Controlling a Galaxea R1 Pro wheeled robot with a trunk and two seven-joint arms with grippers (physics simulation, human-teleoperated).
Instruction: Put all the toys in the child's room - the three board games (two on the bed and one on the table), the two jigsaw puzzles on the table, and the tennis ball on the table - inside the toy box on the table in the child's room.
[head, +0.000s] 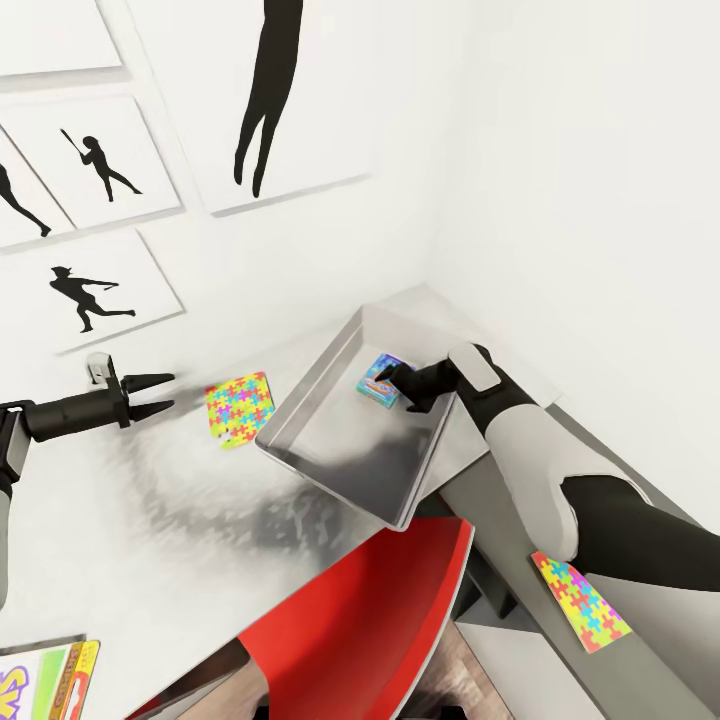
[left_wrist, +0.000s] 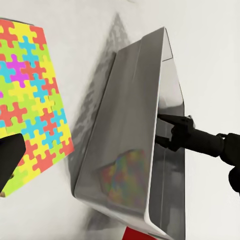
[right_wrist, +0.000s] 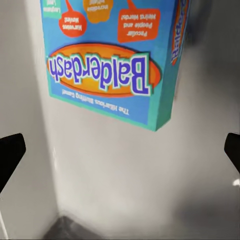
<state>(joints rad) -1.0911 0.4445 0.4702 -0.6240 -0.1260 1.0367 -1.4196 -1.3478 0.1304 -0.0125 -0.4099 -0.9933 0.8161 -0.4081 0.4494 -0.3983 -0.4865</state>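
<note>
One board game (right_wrist: 110, 60) lies in the toy box (head: 330, 400), just beyond the spread right pincer (head: 392, 386).

Toy box (head: 330, 440) takes the bench (head: 150, 520) corner near both walls; its flared walls bar any level approach, so entry is from above. Inside, a board game (head: 381, 380) lies at the far end beneath the right tool (head: 385, 382), jaws apart; near floor bare. Left tool (head: 160, 392), jaws apart, hovers over open bench, a jigsaw puzzle (head: 240, 408) flat between it and the box. Red chair (head: 370, 620) crowds the bench's near edge
</note>
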